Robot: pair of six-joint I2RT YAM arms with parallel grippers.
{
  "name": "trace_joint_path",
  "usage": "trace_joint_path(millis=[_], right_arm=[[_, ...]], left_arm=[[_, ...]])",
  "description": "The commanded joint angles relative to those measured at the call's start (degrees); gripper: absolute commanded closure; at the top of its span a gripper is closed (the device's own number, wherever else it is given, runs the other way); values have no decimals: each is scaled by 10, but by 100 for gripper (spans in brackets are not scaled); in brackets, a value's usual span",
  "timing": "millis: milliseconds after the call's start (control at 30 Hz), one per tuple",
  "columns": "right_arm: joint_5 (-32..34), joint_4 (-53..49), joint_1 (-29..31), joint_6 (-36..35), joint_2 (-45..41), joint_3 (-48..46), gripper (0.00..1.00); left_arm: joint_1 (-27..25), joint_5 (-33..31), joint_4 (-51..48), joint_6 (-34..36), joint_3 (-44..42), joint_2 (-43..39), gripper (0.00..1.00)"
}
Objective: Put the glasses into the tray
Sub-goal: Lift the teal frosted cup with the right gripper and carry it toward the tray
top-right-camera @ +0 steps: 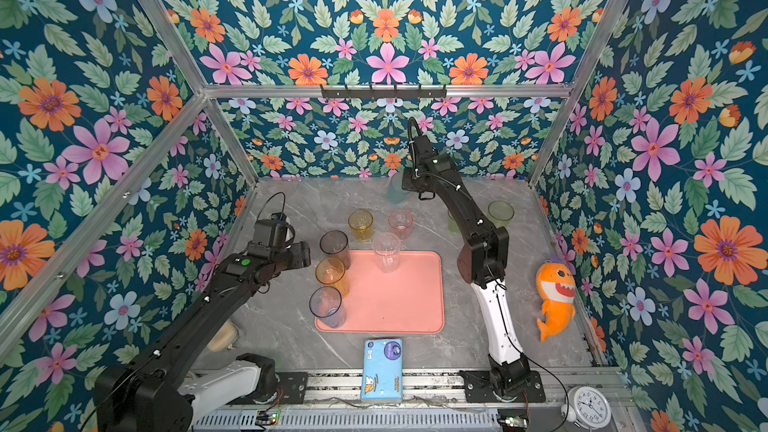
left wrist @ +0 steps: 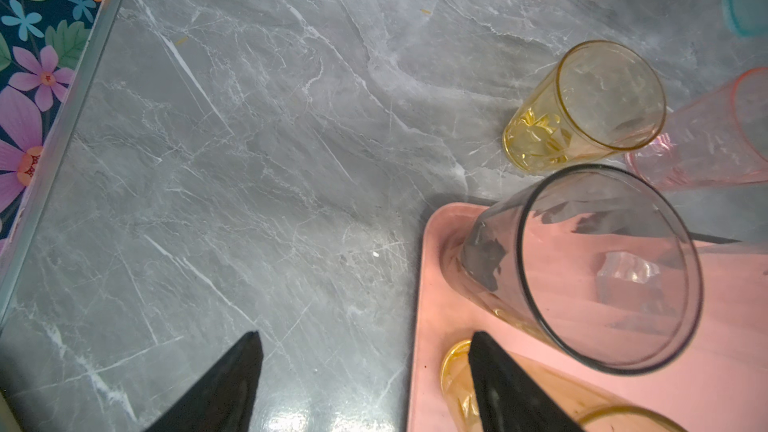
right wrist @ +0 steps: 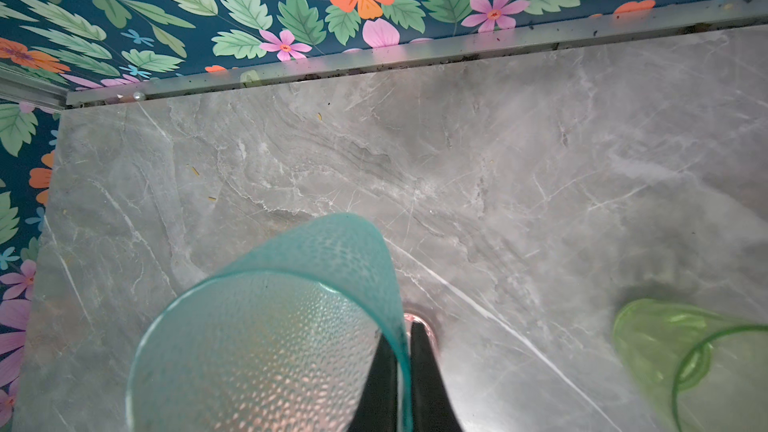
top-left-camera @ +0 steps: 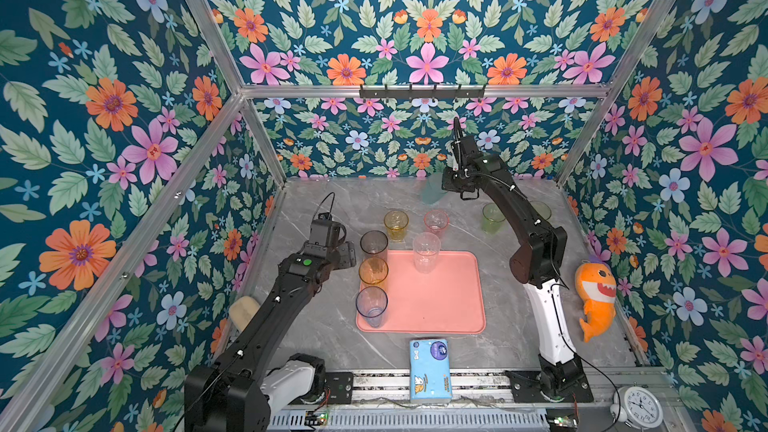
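Blue tissue pack (top-left-camera: pixel 430 369) sits at the grey marble bench's (top-left-camera: pixel 511 326) front edge, orange shark plush (top-left-camera: pixel 596 299) lies far right, white clock (top-left-camera: pixel 640 407) front-right corner, floral walls (top-left-camera: pixel 104 118) all round.

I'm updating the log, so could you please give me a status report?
Right gripper: jaws shut on teal tumbler wall, table's back. Left gripper: jaws open, empty, over tray edge. Four glasses in tray; pink tumbler stands behind it.
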Motion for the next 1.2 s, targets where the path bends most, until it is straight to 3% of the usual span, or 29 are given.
trace_joint_path(millis=[0, 333, 1167], right_arm=[[22, -9, 1, -16, -17, -8, 100], [42, -36, 0, -34, -67, -37, 100], [81, -31, 1, -61, -308, -283, 100]], left_arm=[[0, 0, 2, 0, 0, -4, 19], [0, 0, 2, 0, 0, -4, 19], [0, 1, 4, 0, 2, 1, 19]])
